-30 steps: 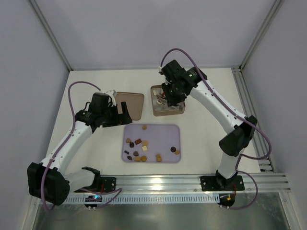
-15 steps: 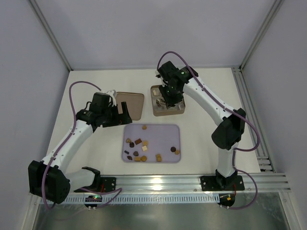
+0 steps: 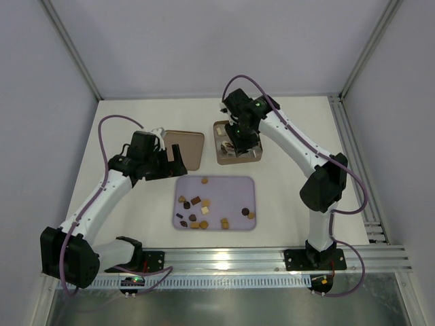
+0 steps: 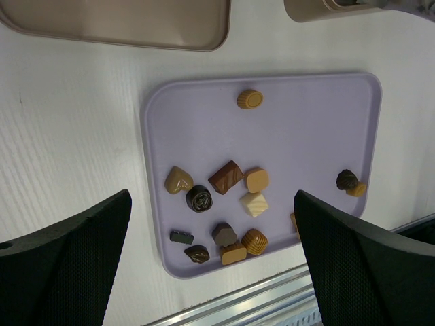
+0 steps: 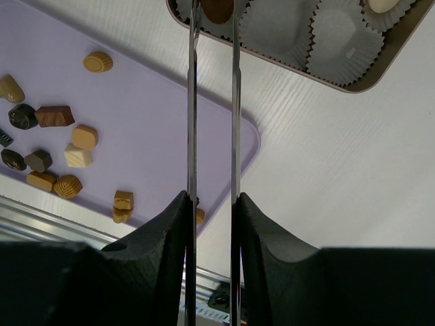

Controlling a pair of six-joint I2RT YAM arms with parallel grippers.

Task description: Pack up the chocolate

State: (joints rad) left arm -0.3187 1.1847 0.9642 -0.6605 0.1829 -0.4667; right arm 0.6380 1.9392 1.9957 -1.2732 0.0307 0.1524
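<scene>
Several small chocolates [image 3: 197, 204] in dark brown, caramel and cream lie on a lilac tray [image 3: 231, 187]; they also show in the left wrist view [image 4: 254, 204]. My right gripper [image 3: 238, 139] is over the gold-brown tin [image 3: 221, 159]. In the right wrist view its thin blade fingers [image 5: 192, 102] are shut on a brown chocolate [image 5: 217, 9] right over a white paper cup of the tin [image 5: 370, 78]. A cream piece [image 5: 380, 5] sits in another cup. My left gripper [image 3: 168, 163] is wide open and empty, above the tray's left side [image 4: 212, 197].
The tin's lid [image 3: 185, 148] lies left of the tin, its edge at the top of the left wrist view [image 4: 122, 27]. Several paper cups [image 5: 343, 37] hold nothing. A metal rail [image 3: 224, 258] runs along the near table edge. Walls enclose the table.
My right arm's elbow swung inward and its gripper shifted slightly over the tin, still holding the brown piece. The left arm has not moved.
</scene>
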